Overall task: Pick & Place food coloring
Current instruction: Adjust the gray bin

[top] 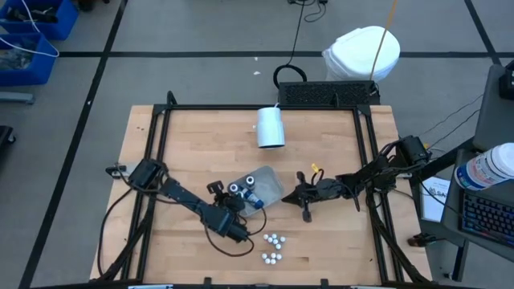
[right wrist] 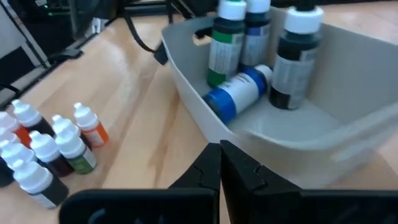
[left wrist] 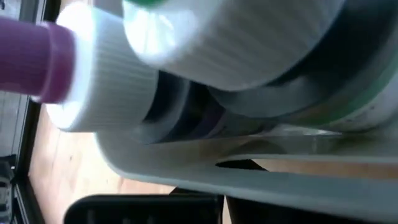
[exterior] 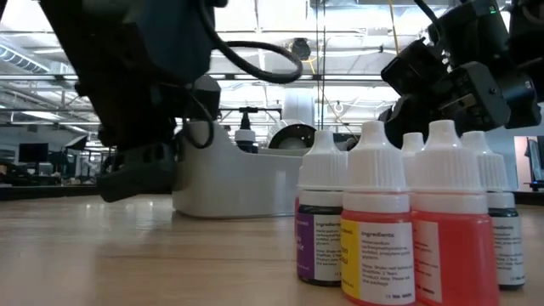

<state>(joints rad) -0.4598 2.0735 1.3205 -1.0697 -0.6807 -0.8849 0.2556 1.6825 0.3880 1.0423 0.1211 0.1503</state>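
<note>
The small white-capped food coloring bottles stand upright in two clusters on the wood near the table's near edge (top: 273, 240) (top: 271, 258), close up in the low view (exterior: 374, 221) and in the right wrist view (right wrist: 46, 152). A grey tray (top: 271, 183) holds the wider bottles (right wrist: 292, 56): some stand upright and a blue one (right wrist: 239, 93) lies on its side. My left gripper (top: 237, 205) is at the tray's near-left side, and its wrist view is filled by two ribbed white caps, one with a purple tip (left wrist: 93, 74) and one with a green tip. My right gripper (right wrist: 221, 155) is shut at the tray's right wall (right wrist: 280, 134). My right gripper comes level from the table's right, its shut fingertips (right wrist: 211, 158) right against the outside of the tray's wall (right wrist: 224, 134). I cannot tell whether they touch it. The tray sits flat on the table.
A large white cup (top: 271, 127) lies on its side toward the table's far edge. A black metal frame (top: 161, 136) runs around the table. Bare wood stretches on the left and between the tray and the cup. Cables trail beside both arm bases.
</note>
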